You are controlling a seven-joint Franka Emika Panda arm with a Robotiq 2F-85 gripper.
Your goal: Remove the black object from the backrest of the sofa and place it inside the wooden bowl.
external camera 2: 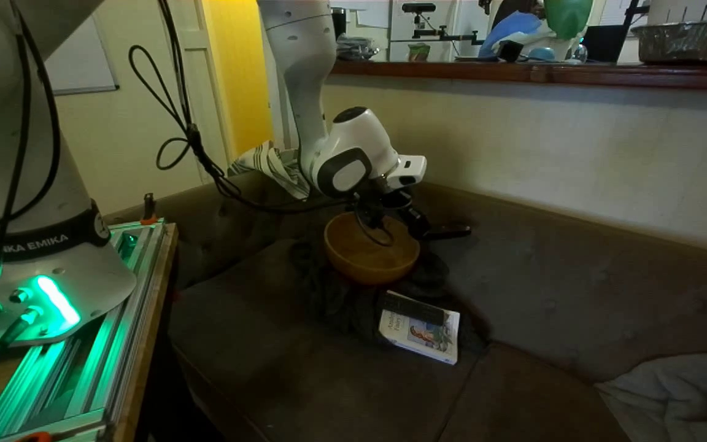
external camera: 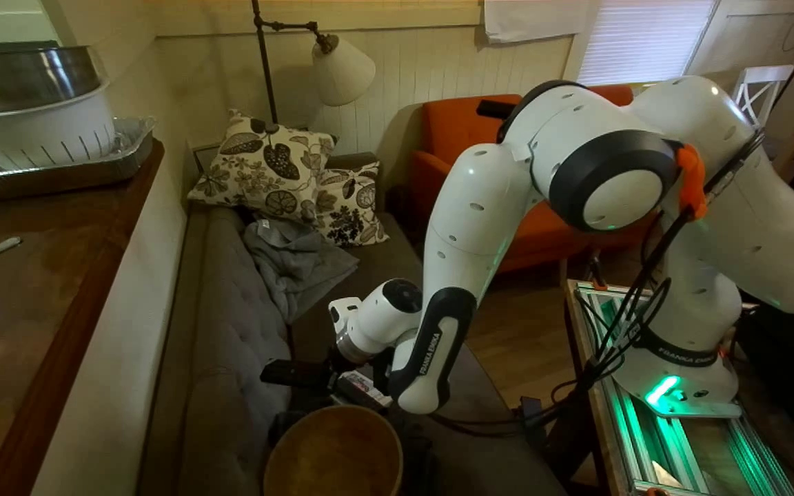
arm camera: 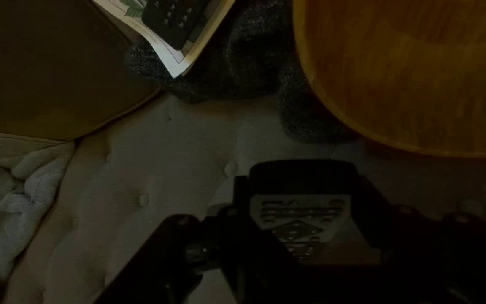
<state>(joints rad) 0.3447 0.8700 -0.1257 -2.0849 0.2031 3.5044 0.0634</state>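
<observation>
- Jaws of the black gripper are clenched across the oblong black plastic remote, judged light, stiff, slippery; best gripped by its long sides.
- Wrist view, left: crumpled soft grey blanket.
- Centre: remote held before the button-tufted backrest, near the grey-brown fabric sofa seat's back edge; backrest contact cannot be told.
- Right: round, thick-rimmed, light-brown wooden bowl, near that edge.

An exterior view looks down from high up, along the sofa towards a lamp, the counter close at frame left. An exterior view faces the backrest across the seat, the base near at frame left. Both exterior views share bowl and arm. The wrist view looks, very near, past the gripper onto backrest and bowl.
</observation>
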